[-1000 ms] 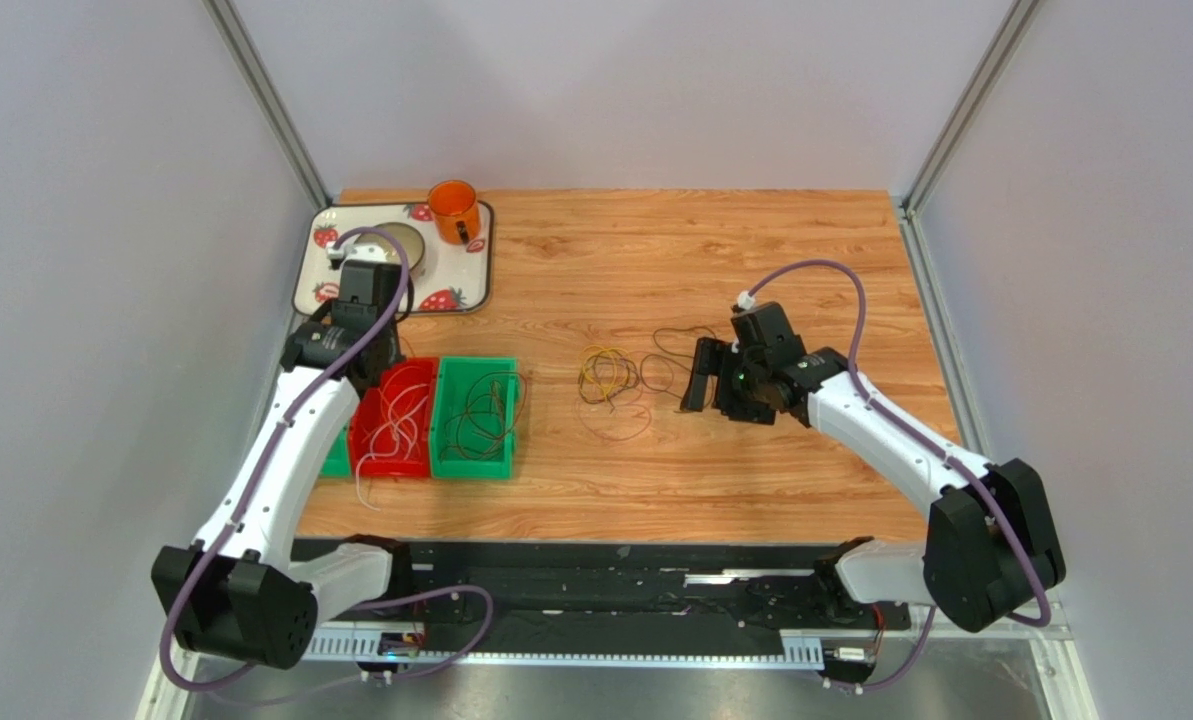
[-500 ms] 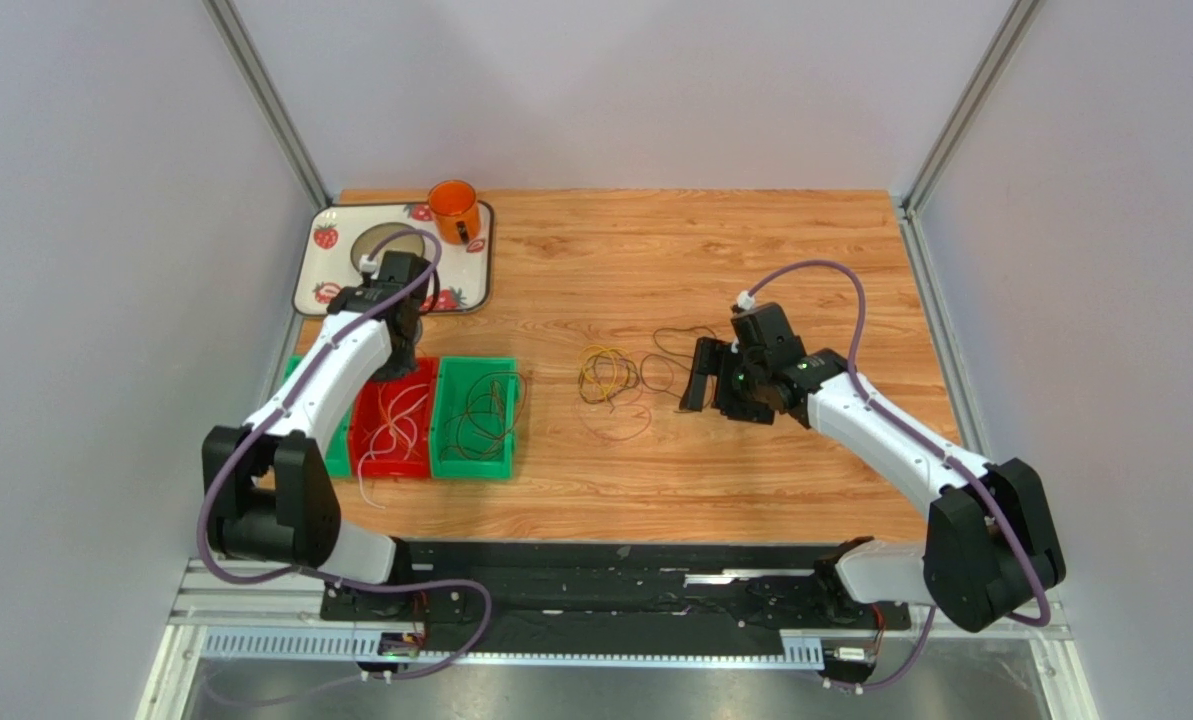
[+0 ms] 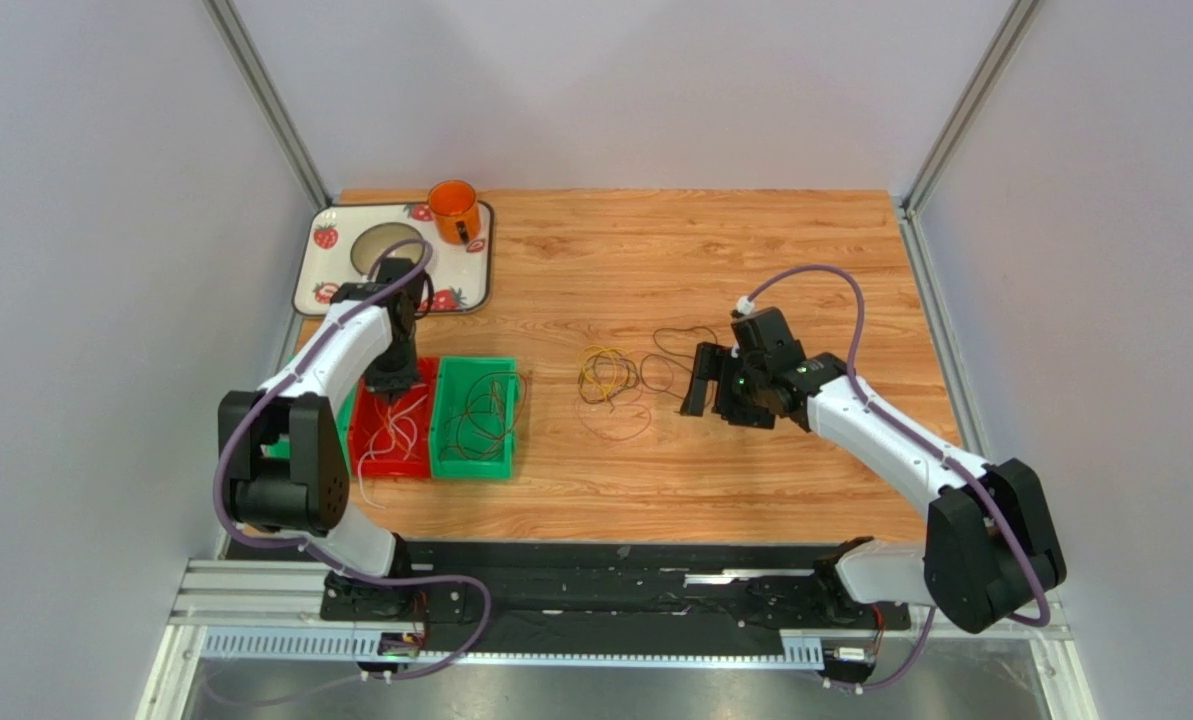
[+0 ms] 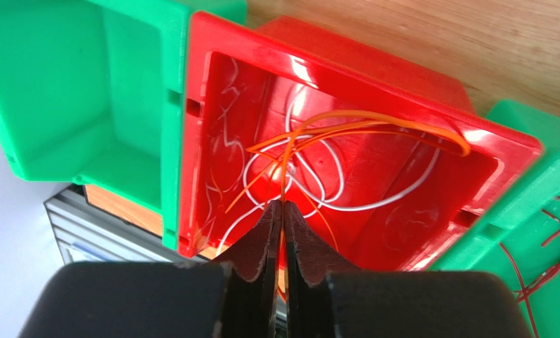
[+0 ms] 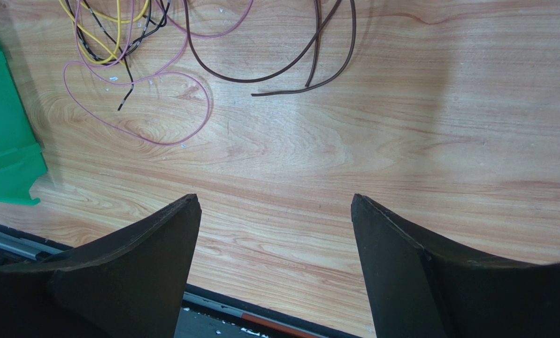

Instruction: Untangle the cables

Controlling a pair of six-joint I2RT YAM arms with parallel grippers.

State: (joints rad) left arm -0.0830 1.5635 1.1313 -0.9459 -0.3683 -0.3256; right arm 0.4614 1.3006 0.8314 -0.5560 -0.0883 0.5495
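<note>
1. The left gripper [image 4: 282, 205] is pressed almost fully together, with only a thin slit between its fingers. The orange cable [image 4: 374, 127] runs into this slit, so it is pinched there.
2. This gripper hangs over the red bin [image 4: 191, 141], which stands near the left edge of the table [image 3: 707, 255], closer to the near side. Loops of the orange cable and a white cable [image 4: 395, 201] lie together inside this bin.
3. A green bin touches the red bin on each side. The inner green bin [image 3: 475, 470], toward the middle of the table, holds dark red-brown cables [image 4: 550, 260]. The outer green bin [image 4: 50, 84] is at the left edge.
4. The right gripper [image 5: 275, 204] is wide open and holds nothing. It is over bare wood, a little to the right of the table's middle.
5. Just beside it, toward the left edge, loose cables lie on the wood. The brown cable [image 5: 289, 70] is nearest. Beyond it the yellow cable [image 5: 117, 21], the pink cable [image 5: 208, 105] and the black cable [image 5: 125, 81] cross one another.
6. In the far left corner lies a tray [image 3: 317, 285] with an orange mug [image 3: 452, 210] on its far edge.
</note>
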